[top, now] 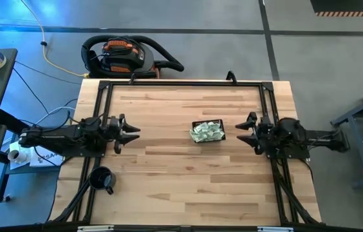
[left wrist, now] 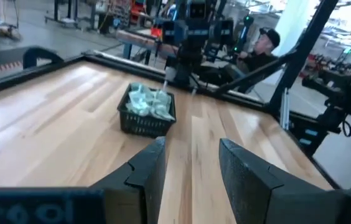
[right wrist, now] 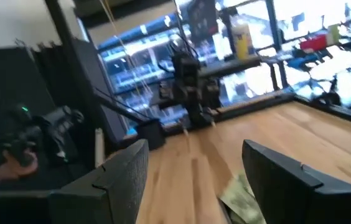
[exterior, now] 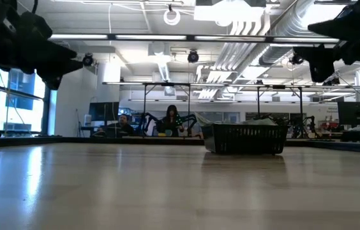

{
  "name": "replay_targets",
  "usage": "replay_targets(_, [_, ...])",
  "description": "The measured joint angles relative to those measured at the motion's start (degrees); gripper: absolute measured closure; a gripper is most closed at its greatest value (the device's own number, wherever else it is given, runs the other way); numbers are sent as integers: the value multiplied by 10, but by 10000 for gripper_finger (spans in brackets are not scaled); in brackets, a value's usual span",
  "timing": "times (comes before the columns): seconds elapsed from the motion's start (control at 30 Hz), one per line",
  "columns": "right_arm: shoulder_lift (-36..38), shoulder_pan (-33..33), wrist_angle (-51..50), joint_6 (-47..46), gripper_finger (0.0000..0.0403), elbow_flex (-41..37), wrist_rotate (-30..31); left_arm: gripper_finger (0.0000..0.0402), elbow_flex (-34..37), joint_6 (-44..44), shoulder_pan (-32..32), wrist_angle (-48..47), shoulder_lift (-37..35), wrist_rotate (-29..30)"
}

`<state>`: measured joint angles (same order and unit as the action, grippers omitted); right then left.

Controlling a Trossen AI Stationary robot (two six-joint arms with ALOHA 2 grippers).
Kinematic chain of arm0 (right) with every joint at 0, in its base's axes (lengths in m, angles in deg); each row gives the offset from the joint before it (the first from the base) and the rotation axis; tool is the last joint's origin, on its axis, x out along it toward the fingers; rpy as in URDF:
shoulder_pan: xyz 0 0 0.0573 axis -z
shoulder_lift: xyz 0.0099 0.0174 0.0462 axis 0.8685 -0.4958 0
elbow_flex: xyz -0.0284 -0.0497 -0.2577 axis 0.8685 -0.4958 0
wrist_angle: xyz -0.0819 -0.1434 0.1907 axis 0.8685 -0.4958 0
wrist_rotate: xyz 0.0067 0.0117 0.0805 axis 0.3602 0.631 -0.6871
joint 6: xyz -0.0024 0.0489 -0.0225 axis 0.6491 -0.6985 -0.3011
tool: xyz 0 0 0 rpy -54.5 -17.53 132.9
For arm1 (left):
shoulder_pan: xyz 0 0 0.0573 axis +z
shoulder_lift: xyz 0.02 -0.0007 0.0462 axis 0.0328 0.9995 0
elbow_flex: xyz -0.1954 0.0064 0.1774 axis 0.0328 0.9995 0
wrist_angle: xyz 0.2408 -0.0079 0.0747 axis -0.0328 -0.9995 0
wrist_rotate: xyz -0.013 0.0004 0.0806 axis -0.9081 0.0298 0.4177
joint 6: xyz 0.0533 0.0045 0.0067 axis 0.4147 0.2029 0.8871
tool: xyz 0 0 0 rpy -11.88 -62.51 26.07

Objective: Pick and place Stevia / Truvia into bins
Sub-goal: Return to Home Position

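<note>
**Both grippers empty, sachets in the basket**

On the table (top: 188, 187), the left gripper (top: 132, 131) and right gripper (top: 242, 125) face each other, fingers spread, holding nothing. The black basket (top: 208, 121) stands between them, nearer the right gripper, with its long axis along the line joining them. Stevia sachets (top: 206, 133) are heaped inside it, and none lies loose.

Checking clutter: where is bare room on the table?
Bare wood: the stretch from the mug along that edge, the strip between the basket and the edge by the vacuum, and the gap from left gripper to basket. Tightest between basket and right gripper.
</note>
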<state>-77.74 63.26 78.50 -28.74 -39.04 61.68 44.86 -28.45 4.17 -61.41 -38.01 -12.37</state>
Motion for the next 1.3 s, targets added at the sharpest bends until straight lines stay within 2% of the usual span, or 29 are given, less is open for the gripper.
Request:
replay_targets(0.17, [0,26,-29,-10,153,0,7,218,0,-10,0,0,9,0])
replay_targets(0.27, [0,43,-68,-57,153,0,33,218,0,-13,0,1,16,0])
replay_targets(0.4, [-13,54,-65,-103,153,1,48,218,0,-12,0,1,24,0])
replay_targets(1.3, [-13,54,-66,-100,153,1,47,218,1,-12,0,1,25,-1])
